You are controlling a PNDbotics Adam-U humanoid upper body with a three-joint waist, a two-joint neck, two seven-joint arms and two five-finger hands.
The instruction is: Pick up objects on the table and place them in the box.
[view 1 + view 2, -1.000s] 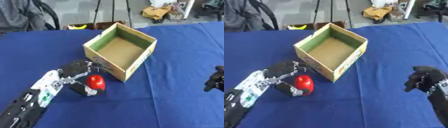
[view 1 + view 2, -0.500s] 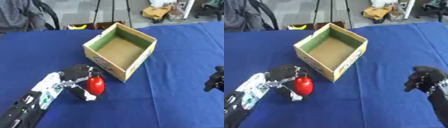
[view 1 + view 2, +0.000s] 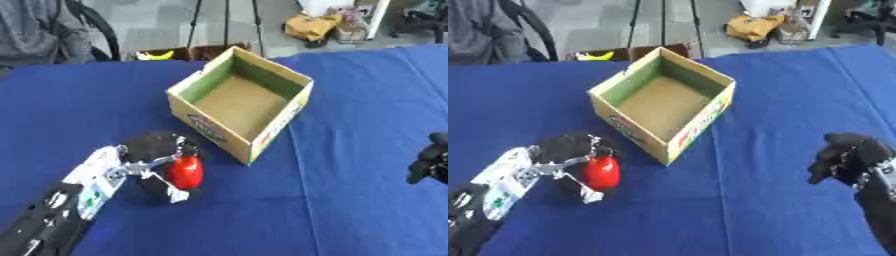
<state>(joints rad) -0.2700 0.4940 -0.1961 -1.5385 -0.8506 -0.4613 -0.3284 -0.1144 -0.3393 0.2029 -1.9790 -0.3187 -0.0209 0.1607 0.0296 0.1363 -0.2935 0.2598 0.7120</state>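
- Left robot hand [image 3: 149,155] now has its fingers curled round the red object [image 3: 185,172], a change from merely closing in.
- Object still rests on the table; box [image 3: 242,107] is empty.
- Right robot hand [image 3: 846,157] curled, idle.

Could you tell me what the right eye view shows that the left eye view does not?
Only the right eye view shows the right hand whole, fingers curled, with part of its forearm below. Only the left eye view cuts that hand off at its right edge and shows more blue table to the left of the box. Both show the open, empty cardboard box and the left hand curled round a red object near the box's front corner.
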